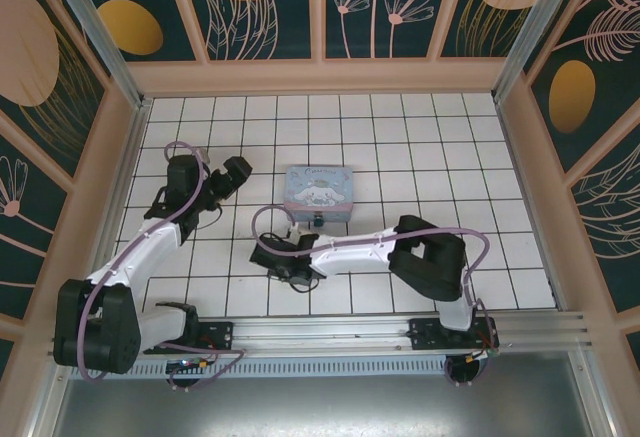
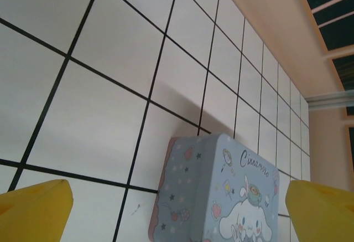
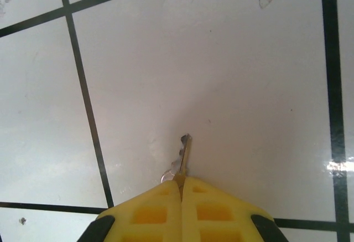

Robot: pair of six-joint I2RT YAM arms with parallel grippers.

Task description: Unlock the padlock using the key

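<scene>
End effector [image 3: 181, 181] on key [image 3: 185, 149], seemingly mid-tile

"What do the robot's arms look like?"

"The left arm [image 1: 150, 249] and the right arm [image 1: 365, 247] have white tubes and fat black joints. A thin purple cable [image 1: 183, 144] loops along each one."

"And the tips?"

"The left gripper [image 2: 177, 211] has plain yellow fingers [image 2: 33, 211]. The right gripper [image 3: 181, 182] is yellow too, with little square dents and black corners."

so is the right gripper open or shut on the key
Shut on the key: the right gripper has its yellow fingers pressed together, the key's blade poking out between them.
</scene>
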